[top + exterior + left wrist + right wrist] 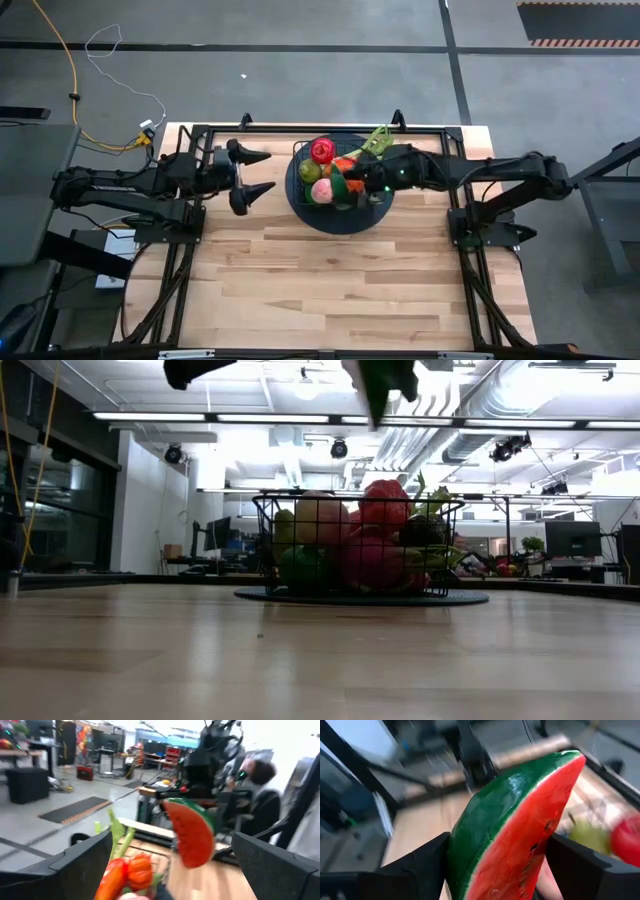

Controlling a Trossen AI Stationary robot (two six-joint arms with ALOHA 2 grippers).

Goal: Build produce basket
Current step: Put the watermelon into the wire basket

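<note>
Right claw holds a watermelon slice above the filled basket.

The watermelon slice (515,827) has a glossy dark green rind and red flesh with small dark seeds; it sits clamped between the two dark fingers of the right claw (362,178), rind to one side and cut face to the other. The right arm reaches in across the tabletop (330,280) so its claw hangs over the black wire basket (268,520), which stands on a dark round mat (470,598) near the far edge and is heaped with produce (385,505): red, green, pink and orange pieces, with a green leafy stalk (377,135) poking out. The left claw (262,173) waits just beside the basket, fingers spread wide and empty. From table height, only the right claw shows, cut off at the frame's top, and the pieces low in the basket blur together.
</note>
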